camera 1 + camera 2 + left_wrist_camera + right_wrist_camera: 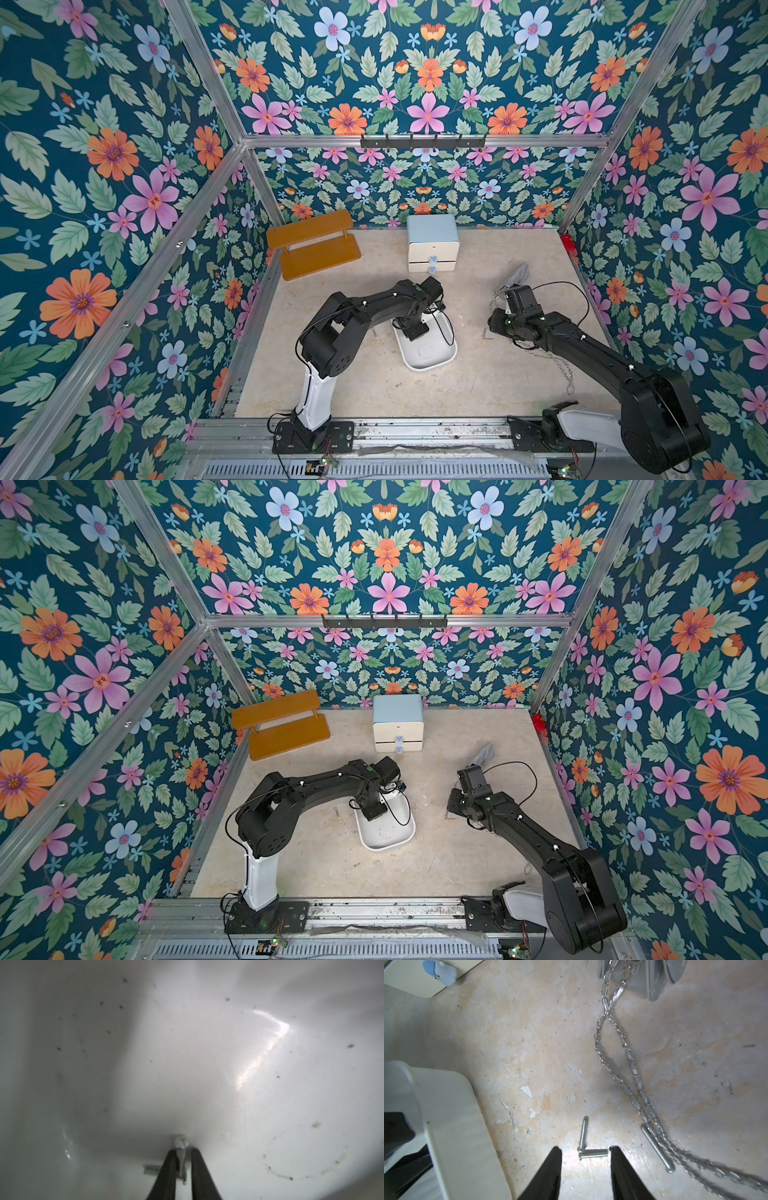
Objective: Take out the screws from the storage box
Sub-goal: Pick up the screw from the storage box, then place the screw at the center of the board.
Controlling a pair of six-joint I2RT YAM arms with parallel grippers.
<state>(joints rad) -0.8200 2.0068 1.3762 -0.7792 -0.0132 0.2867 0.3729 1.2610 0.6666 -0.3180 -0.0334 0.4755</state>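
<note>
Now left gripper (184, 1154) closes on one screw (181, 1141) — right gripper (586, 1147) gapes by three screws (582, 1133) (593, 1153) (656, 1148).

One storage box (428, 360) holds one screw (181, 1141), with one screw (375, 332) just beside it on the left arm's side, three screws (583, 1133) off its right-arm side by one chain (633, 1068), and one cabinet (433, 243) and one shelf (311, 245) beyond it.

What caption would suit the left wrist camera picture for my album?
The left gripper closes in on a small silver metal screw inside the shallow white plastic tray.
</note>
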